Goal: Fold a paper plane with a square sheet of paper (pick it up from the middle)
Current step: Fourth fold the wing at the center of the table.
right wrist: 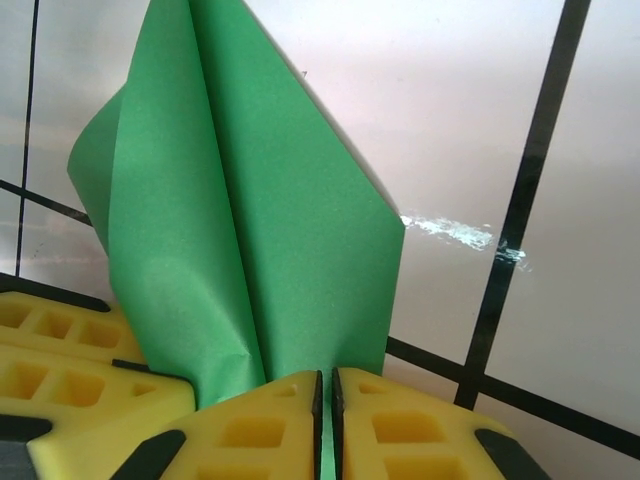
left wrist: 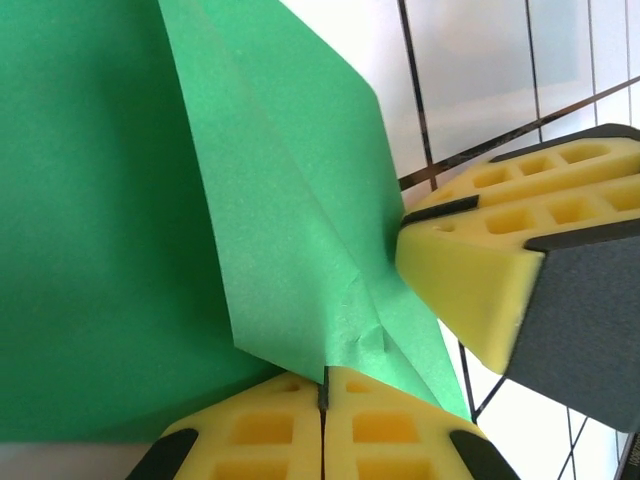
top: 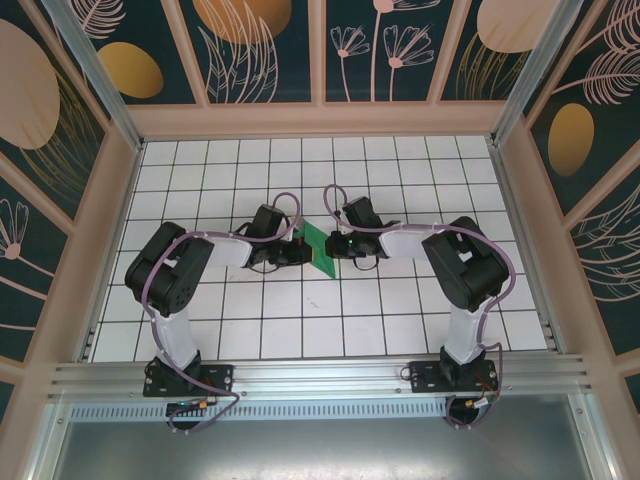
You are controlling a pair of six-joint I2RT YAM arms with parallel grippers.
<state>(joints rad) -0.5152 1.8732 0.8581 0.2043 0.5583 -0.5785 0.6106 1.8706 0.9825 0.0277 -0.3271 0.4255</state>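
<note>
Lab robot cell: tiled table (top: pixel 300 335), patterned walls (top: pixel 255 55).

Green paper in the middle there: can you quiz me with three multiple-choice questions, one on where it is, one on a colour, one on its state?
1. Where is the green paper sheet?
A. against the back wall
B. between the two end effectors
C. beside the left arm's base

2. What colour are the end effector fingers?
A. yellow
B. red
C. white

3. What state is the sheet in?
A. flat and unfolded
B. torn in two
C. creased and pinched from both sides

Answers:
1 B: the top view shows it between the left end effector and the right end effector.
2 A: both wrist views show yellow foam.
3 C: fold lines show, and each wrist view has closed fingers on the paper.
</note>
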